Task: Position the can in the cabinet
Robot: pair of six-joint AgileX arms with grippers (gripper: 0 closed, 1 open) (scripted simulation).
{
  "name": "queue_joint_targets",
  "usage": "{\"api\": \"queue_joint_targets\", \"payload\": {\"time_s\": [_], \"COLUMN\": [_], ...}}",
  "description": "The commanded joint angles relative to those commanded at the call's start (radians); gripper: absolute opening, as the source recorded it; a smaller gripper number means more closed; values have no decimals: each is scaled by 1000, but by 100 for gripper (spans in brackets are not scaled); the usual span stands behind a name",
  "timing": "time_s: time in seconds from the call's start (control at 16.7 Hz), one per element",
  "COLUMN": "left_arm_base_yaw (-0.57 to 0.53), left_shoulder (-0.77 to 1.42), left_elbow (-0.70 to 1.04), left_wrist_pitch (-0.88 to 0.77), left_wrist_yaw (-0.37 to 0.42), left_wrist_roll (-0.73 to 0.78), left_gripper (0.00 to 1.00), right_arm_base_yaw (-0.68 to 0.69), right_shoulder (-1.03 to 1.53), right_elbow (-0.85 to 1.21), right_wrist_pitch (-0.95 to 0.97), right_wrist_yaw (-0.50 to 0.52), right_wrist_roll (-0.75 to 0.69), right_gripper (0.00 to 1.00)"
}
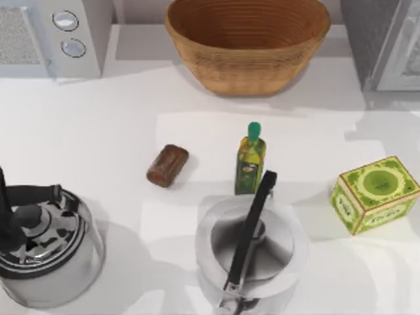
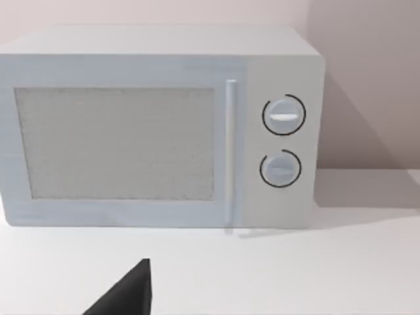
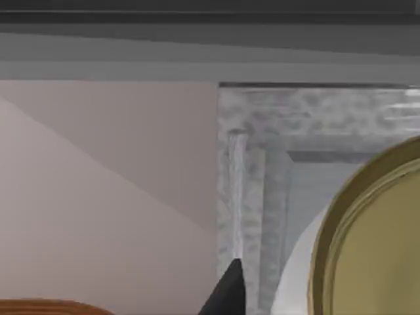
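Right end effector [image 3: 228, 290] raised near cabinet, facing it [image 1: 394, 46] — open or closed, cannot tell. Left end effector [image 2: 125, 295] parked well left of oil bottle. Can [image 1: 167, 165] up at right end effector — bring it on into cabinet

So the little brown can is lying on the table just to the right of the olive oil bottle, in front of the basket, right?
Not quite. The top view shows a different brown object lying on the table to the left of the olive oil bottle, and the can is up at the right gripper. That object and the bottle sit in front of the basket.
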Motion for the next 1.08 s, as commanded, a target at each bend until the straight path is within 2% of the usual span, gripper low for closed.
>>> {"api": "queue_joint_targets", "payload": {"time_s": [0.24, 0.42, 1.08], "left_arm_base_yaw": [0, 0, 0], "left_shoulder": [0, 0, 0], "left_elbow": [0, 0, 0], "left_wrist_pitch": [0, 0, 0], "left_wrist_yaw": [0, 0, 0], "left_wrist_roll": [0, 0, 0], "left_gripper": [100, 100, 100], "right_arm_base_yaw": [29, 43, 42], "right_shoulder": [240, 373, 485], "right_elbow": [366, 532, 636], "right_wrist_pitch": [-70, -114, -157], "right_wrist_yaw": [42, 72, 85], "right_wrist_roll": [4, 5, 5], "right_gripper": [0, 0, 0]}}
